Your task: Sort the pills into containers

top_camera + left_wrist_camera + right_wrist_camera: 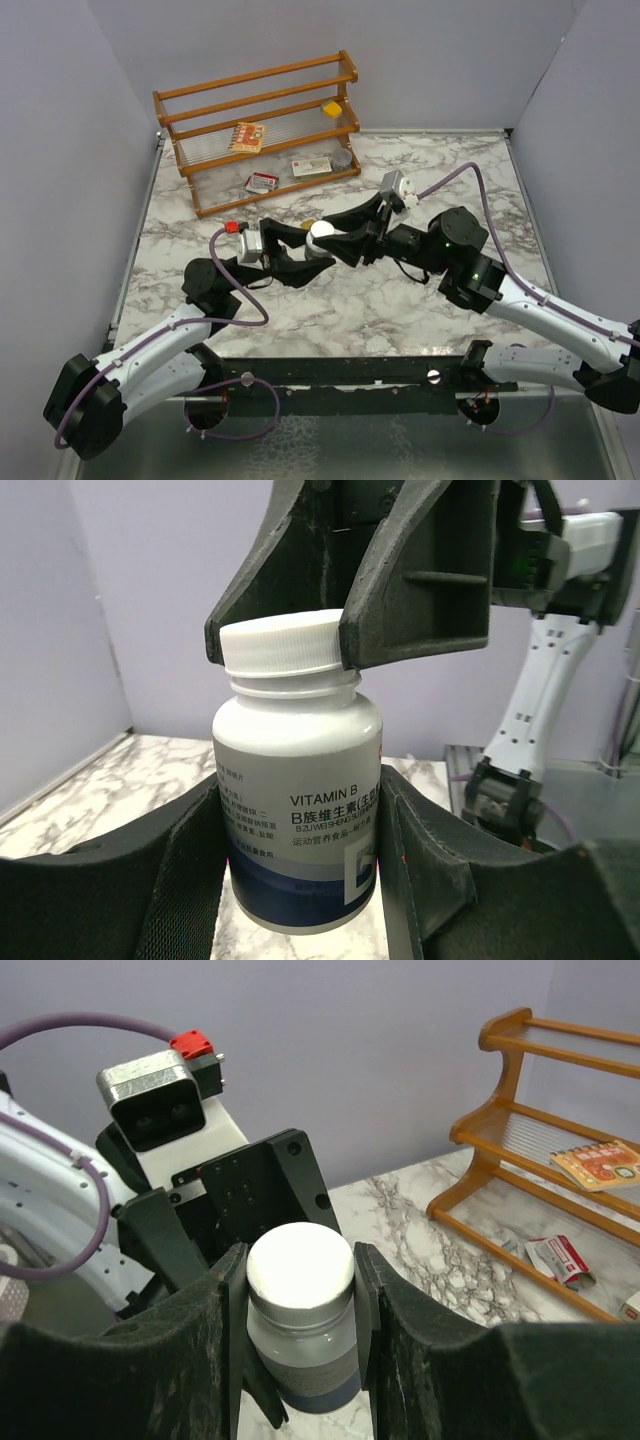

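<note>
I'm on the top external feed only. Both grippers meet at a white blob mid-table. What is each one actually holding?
Observer: The left gripper has its fingers on either side of the bottle, gripping the body, and the bottle stands upright.
Operator: And the right one?
Observer: The right gripper is clamped on the white cap, which sits on the neck.
Operator: Which bottle is it?
Observer: Its label reads VITAMIN B.
</note>
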Available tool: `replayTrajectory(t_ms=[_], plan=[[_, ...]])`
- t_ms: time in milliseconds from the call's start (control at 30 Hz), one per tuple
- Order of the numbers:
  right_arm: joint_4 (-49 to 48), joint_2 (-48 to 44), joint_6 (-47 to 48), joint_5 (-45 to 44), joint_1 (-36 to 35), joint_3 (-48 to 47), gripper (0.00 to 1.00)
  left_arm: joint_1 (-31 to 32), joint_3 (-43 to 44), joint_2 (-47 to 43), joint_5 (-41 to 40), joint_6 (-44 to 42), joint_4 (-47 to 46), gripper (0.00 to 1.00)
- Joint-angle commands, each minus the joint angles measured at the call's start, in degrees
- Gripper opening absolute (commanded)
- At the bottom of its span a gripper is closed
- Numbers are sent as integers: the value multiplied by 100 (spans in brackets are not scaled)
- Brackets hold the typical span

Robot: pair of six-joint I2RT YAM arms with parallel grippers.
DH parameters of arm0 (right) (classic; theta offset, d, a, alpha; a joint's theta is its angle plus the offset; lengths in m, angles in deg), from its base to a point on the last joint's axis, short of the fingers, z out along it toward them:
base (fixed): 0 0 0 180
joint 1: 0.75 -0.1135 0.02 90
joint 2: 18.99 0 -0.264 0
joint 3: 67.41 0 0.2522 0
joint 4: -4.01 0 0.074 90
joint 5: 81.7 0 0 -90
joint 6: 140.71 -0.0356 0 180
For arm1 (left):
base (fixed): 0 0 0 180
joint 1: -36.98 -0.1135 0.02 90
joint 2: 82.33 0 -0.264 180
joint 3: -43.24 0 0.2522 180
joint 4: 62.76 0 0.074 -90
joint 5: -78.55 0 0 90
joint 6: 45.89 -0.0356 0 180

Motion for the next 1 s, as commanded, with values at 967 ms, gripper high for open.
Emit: replayTrajectory(t_ms=[967], plan=[[703,-663,885,1689,-95,-175,17,32,41,530,2085,2961,-3295,0]])
